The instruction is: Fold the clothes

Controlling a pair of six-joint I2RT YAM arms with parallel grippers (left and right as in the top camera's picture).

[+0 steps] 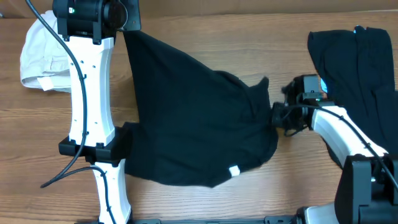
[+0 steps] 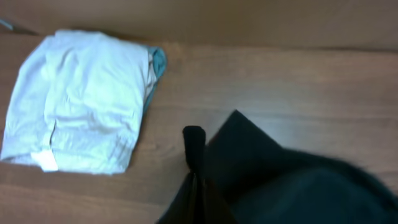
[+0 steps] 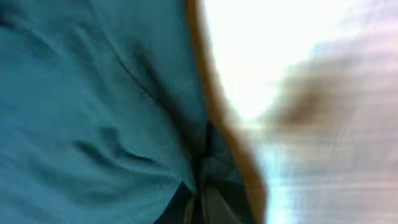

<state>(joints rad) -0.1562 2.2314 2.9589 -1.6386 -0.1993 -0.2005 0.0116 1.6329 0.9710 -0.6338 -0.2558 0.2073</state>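
The left gripper (image 2: pixel 194 155) is closed on a corner of the black garment (image 1: pixel 199 118). The garment spreads over the surface (image 1: pixel 205 37) from there to the right gripper (image 1: pixel 278 116), which is clamped on its opposite edge. A second black garment (image 1: pixel 357 62) lies just beyond the right gripper. A folded white cloth (image 1: pixel 40 62) sits beside the left gripper.

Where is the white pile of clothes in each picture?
Overhead: the white pile is at the top left.
Left wrist: the white pile fills the left side.
Right wrist: not in it.
Shared landmark: the black garment, seen in all three views.
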